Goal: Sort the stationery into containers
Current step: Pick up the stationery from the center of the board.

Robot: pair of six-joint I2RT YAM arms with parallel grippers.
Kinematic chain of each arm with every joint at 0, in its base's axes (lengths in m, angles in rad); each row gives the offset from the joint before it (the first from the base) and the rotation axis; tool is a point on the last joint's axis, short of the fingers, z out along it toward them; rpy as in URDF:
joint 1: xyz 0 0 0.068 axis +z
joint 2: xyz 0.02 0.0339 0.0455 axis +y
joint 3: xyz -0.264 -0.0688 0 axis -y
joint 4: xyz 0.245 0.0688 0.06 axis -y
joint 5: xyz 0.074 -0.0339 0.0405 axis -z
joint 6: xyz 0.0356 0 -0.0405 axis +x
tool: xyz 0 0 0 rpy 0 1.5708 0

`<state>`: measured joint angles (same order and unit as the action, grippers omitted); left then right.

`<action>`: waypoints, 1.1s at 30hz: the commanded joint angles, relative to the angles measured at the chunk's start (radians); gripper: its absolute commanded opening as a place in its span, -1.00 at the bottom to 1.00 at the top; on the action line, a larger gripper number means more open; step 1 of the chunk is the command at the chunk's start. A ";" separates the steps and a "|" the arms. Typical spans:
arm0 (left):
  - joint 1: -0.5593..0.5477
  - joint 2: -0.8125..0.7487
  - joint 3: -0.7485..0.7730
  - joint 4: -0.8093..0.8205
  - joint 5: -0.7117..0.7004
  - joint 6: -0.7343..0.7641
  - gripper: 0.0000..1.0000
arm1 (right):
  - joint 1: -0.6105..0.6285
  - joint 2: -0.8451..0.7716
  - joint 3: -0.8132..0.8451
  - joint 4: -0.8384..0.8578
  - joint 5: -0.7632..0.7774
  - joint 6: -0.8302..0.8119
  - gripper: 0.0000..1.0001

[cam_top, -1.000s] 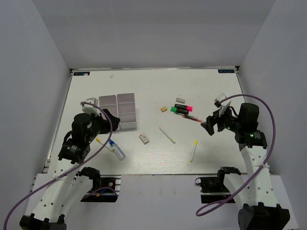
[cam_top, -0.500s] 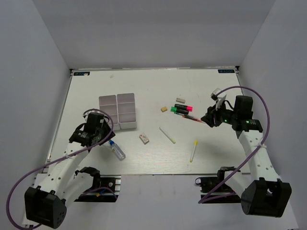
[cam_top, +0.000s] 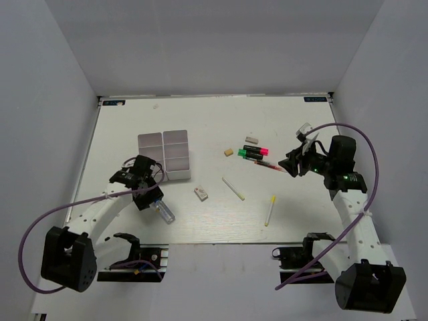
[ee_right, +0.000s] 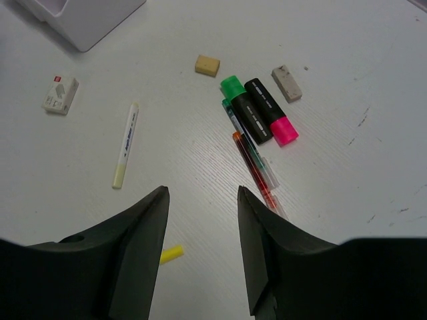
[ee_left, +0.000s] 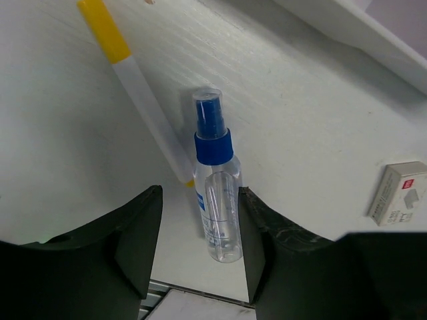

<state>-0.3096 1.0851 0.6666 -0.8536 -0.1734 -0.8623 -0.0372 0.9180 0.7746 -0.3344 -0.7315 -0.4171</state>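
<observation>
The pale compartment tray [cam_top: 164,155] stands at the left of the table. My left gripper [cam_top: 149,196] is open, low over a clear spray bottle with a blue top [ee_left: 217,200], its jaws either side of the bottle's base. A white pen with a yellow cap [ee_left: 137,87] lies beside the bottle. My right gripper [cam_top: 289,167] is open and empty, above the table near a red pen [ee_right: 257,167]. Black highlighters with a green end [ee_right: 239,103] and a pink end [ee_right: 270,113] lie beyond it. Two erasers [ee_right: 207,65] [ee_right: 287,83] lie further off.
A small white box [cam_top: 201,193] lies mid-table; it also shows in the left wrist view [ee_left: 399,192]. A white pen [cam_top: 233,188] and a yellow-capped pen [cam_top: 269,210] lie near the front. The tray's corner [ee_right: 87,20] shows in the right wrist view.
My left arm has swung forward and down, bringing its open gripper over the spray bottle. My right gripper has shifted slightly near the red pen, still open.
</observation>
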 commanded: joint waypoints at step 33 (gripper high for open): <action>-0.204 0.236 -0.041 0.189 -0.066 -0.110 -0.11 | -0.009 -0.054 -0.049 0.051 -0.069 0.006 0.18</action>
<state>-0.5007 1.2987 0.6594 -0.6819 -0.2287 -0.9592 -0.0395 0.8783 0.7338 -0.3107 -0.7742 -0.4133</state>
